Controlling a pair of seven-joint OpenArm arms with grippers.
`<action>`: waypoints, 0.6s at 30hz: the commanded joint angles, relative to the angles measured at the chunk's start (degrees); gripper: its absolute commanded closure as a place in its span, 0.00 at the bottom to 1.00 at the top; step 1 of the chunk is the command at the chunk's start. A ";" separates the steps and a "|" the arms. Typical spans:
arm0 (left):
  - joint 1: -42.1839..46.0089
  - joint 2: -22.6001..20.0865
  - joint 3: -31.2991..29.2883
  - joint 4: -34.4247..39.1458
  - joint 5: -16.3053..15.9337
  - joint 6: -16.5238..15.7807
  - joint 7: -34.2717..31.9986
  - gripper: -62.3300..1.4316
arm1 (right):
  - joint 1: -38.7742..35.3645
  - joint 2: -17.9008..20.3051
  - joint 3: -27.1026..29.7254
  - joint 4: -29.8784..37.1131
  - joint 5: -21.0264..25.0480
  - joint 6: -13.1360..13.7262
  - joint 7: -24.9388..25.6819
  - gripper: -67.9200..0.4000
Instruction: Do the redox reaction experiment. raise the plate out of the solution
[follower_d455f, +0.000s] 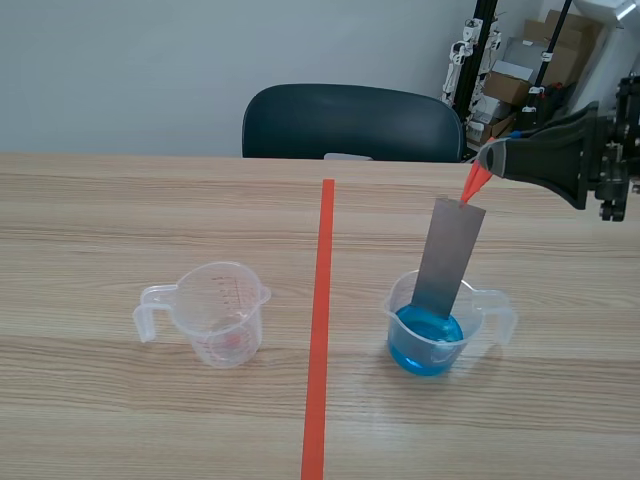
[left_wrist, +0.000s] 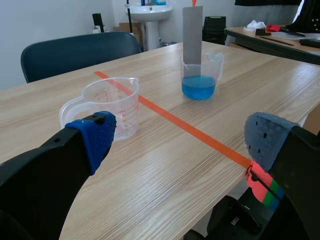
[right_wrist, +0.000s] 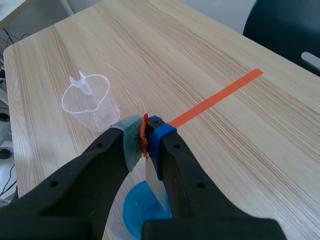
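Note:
A grey metal plate stands tilted in a clear beaker of blue solution, right of the tape line. Its lower end is inside the beaker, at or just above the liquid. My right gripper hangs above the beaker, shut on an orange-red tab at the plate's top edge. In the right wrist view the tab is pinched between the pads, with the plate and the solution below. My left gripper is open and holds nothing, low at the table's near edge, short of an empty beaker.
The empty measuring beaker stands left of the orange-red tape line. A dark chair sits behind the table's far edge. Boxes and equipment are stacked at the back right.

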 joint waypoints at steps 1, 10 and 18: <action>-0.04 0.15 0.22 0.98 -0.42 -0.15 -1.86 0.13 | 0.90 1.44 1.29 1.57 1.09 0.90 0.92 0.99; -1.09 -0.07 0.22 1.84 -3.82 -0.68 -1.92 0.14 | 0.90 3.91 1.29 5.90 1.09 0.90 1.49 0.99; -1.14 -1.68 0.22 7.10 -3.82 -1.92 2.80 0.33 | 0.90 6.64 1.84 9.07 1.09 0.90 3.04 0.99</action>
